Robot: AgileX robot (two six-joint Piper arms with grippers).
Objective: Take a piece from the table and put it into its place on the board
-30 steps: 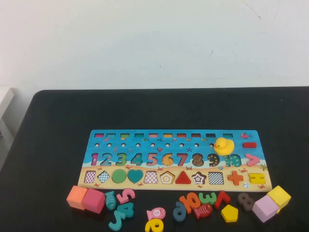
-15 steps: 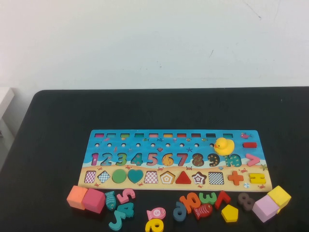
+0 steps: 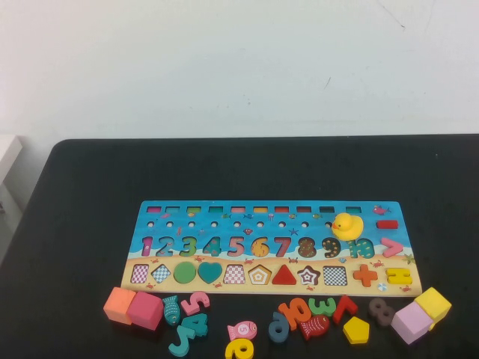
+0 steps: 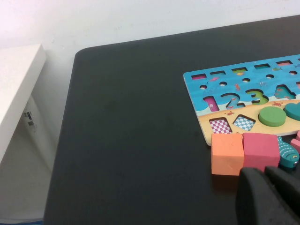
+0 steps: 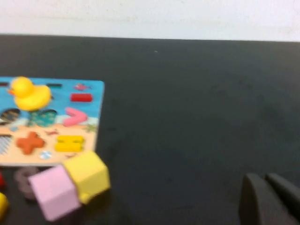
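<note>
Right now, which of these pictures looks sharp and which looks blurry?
High view: evenly lit, board fairly sharp. Left wrist view: crisp, left gripper a dark blur. Right wrist view: soft all over, duck and cubes smeared, right gripper shut.

Both hands outside the high view; yellow nine (image 3: pixel 239 349) edge-cropped.

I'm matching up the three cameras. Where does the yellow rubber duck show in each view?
High view: duck stands on the board, right of centre, by the 9 and 10.
Left wrist view: not in it.
Right wrist view: duck at the left edge.
Shared landmark: the board, also in the left wrist view.
</note>
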